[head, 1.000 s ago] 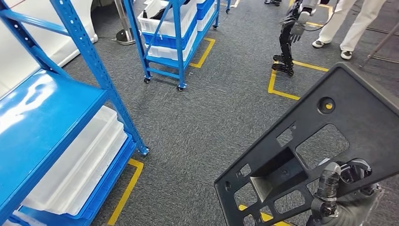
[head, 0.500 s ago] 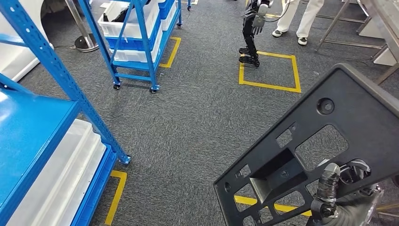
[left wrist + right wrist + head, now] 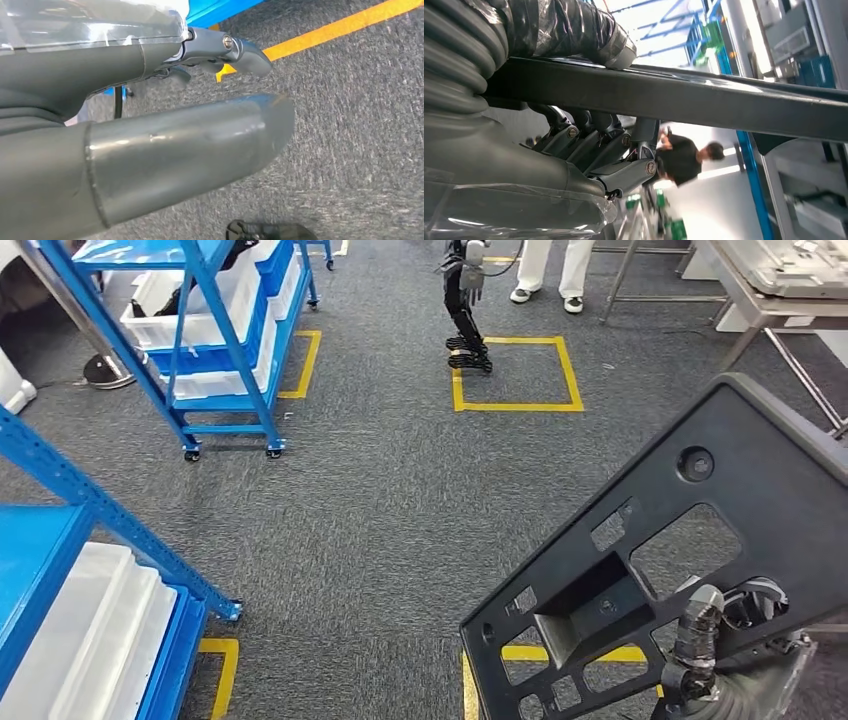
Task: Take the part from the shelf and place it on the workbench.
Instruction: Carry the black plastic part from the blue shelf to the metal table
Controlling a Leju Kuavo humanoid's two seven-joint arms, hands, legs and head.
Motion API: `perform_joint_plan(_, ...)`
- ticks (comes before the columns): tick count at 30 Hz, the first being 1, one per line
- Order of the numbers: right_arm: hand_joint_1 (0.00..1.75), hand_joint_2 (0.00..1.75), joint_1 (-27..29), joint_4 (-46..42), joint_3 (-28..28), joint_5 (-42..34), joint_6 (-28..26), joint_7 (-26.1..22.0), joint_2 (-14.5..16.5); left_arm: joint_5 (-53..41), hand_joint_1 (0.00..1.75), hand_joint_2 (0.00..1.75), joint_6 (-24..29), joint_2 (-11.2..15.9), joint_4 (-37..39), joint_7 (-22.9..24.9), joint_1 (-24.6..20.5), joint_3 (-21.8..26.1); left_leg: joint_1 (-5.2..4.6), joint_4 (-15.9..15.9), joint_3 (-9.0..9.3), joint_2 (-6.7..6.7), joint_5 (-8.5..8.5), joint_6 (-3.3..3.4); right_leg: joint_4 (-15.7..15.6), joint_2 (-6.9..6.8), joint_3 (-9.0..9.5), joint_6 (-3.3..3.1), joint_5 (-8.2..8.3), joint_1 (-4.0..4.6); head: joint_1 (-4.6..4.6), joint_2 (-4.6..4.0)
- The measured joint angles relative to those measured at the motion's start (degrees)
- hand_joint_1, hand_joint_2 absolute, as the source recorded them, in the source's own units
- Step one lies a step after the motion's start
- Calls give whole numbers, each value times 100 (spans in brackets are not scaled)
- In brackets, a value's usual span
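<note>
The part (image 3: pixel 740 490) is a big flat black plastic panel with several cut-outs, tilted up at the lower right of the head view. My right hand (image 3: pixel 715 640) grips its lower edge, the taped thumb (image 3: pixel 574 30) on one face and the dark fingers (image 3: pixel 599 135) on the other side of the panel's edge (image 3: pixel 724 105). The blue shelf (image 3: pixel 40 550) stands at the lower left, with white bins (image 3: pixel 90 630) on its lower level. A metal workbench (image 3: pixel 790 290) stands at the top right. My left hand (image 3: pixel 150 135) hangs over the carpet with nothing in it.
A blue wheeled cart (image 3: pixel 200 320) with bins stands at the upper left. Another robot's legs (image 3: pixel 465 300) stand by a yellow taped square (image 3: pixel 515 405), and a person's legs (image 3: pixel 550 270) are behind it. Grey carpet lies between. A person in black (image 3: pixel 684 160) appears in the right wrist view.
The camera has turned right: the shelf has slid off to the left and the workbench has come in at the top right. The part stays in my right hand.
</note>
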Motion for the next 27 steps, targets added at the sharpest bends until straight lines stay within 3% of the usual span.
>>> perform_joint_plan(1, 175, 175, 1, 4, 1, 0, -1, 1, 2, 1, 0, 0, -2, 3, 0, 2, 15, 0, 6, 162, -122, -80, 30, -13, 23, 147, 1, 4, -9, -10, -2, 0)
perform_joint_plan(2, 175, 175, 5, 6, 1, 0, -1, 1, 2, 2, 0, 0, -2, 7, 0, 3, 23, 1, 16, 3, -97, -142, 226, -24, 59, 286, 1, 22, -25, -23, -2, 0)
perform_joint_plan(4, 175, 175, 2, 6, 2, 0, -4, 1, 2, 3, 0, 0, -6, 10, 0, 3, 20, -1, 43, -655, 163, -409, 520, -18, 146, 444, -33, 81, -62, -39, -1, 0)
perform_joint_plan(5, 175, 175, 1, 6, 1, 1, -5, 0, 2, 3, 0, 0, -7, 10, 0, 2, 18, -1, 49, -850, 239, -512, 566, -2, 182, 513, -61, 114, -72, -47, 0, 0)
perform_joint_plan(6, 175, 175, 1, 6, 1, 2, -8, -1, 2, 4, 0, 0, -9, 10, 0, 1, 16, -1, 42, -910, 268, -560, 542, 27, 195, 581, -90, 150, -69, -52, 1, 0)
perform_joint_plan(8, 175, 175, 11, 6, 1, 7, -12, -1, 1, 4, 0, 0, -10, 9, 0, -2, 2, 1, 28, -960, 297, -434, 568, 112, 180, 688, -122, 216, -45, -75, 0, 0)
perform_joint_plan(10, 175, 175, 16, 5, 1, 13, -17, -3, 0, 3, 0, 0, -12, 8, -1, -8, -14, 2, 38, -1019, 320, -290, 609, 195, 325, 474, -196, 267, -146, -73, 9, 0)
perform_joint_plan(12, 175, 175, 10, 6, 2, 19, -25, -4, -1, 2, 0, 0, -12, 14, -2, -13, -6, 2, 34, -1049, 328, -139, 621, 233, 880, 87, -457, 316, -450, -76, 21, 0)
perform_joint_plan(14, 175, 175, 8, 10, 2, 20, -39, -2, -1, 2, 0, 0, -11, 25, -2, -14, 19, 4, 14, -1048, 331, 37, 603, 242, 1526, -72, -788, 355, -691, -102, 22, 0)
perform_joint_plan(15, 175, 175, 11, 14, 2, 20, -46, -2, -1, 2, 0, 0, -11, 29, -2, -14, 25, 4, 5, -1047, 338, 122, 589, 243, 1634, -97, -851, 357, -676, -108, 22, 0)
perform_joint_plan(16, 175, 175, 12, 18, 2, 20, -52, -1, -1, 2, 0, 0, -11, 32, -2, -14, 24, 5, -3, -1047, 354, 204, 573, 240, 1533, -120, -802, 345, -560, -105, 22, 0)
perform_joint_plan(17, 175, 175, 12, 20, 1, 20, -56, -2, -1, 2, 0, 0, -11, 33, -2, -14, 17, 5, -9, -1047, 381, 277, 554, 235, 1225, -162, -638, 315, -369, -90, 22, 0)
perform_joint_plan(19, 175, 175, 7, 21, 1, 20, -62, -2, -1, 2, 0, 0, -12, 27, -2, -14, 6, 5, -22, -1054, 444, 408, 510, 214, 471, -417, -235, 213, -84, -2, 23, 0)
perform_joint_plan(21, 175, 175, 0, 20, 2, 21, -61, -2, -1, 2, 0, 0, -13, 18, -2, -14, -1, 5, -29, -1069, 488, 537, 478, 175, 124, -582, -62, 126, -39, 91, 22, 0)
perform_joint_plan(23, 175, 175, 10, 17, 2, 22, -61, -3, -1, 2, 0, 0, -13, 12, -2, -14, -19, 5, -35, -1103, 543, 663, 455, 127, 71, -462, -46, 77, -35, 106, 21, 0)
perform_joint_plan(24, 175, 175, 19, 14, 2, 24, -61, -4, -1, 2, 0, 0, -13, 13, -2, -14, -31, 6, -32, -1093, 570, 623, 427, 101, 16, -389, -12, 61, -15, 85, 22, 0)
perform_joint_plan(25, 175, 175, 19, 11, 2, 26, -61, -5, 0, 2, 0, 0, -13, 13, -2, -14, -41, 6, -27, -1006, 559, 500, 355, 81, -44, -321, 29, 38, 9, 58, 20, 0)
perform_joint_plan(27, 175, 175, 3, 8, 2, 31, -60, -7, 2, 2, 0, 0, -14, 16, -2, -15, -34, 5, -3, -471, 326, 126, 62, 49, -120, -188, 88, 3, 44, 10, 19, 0)
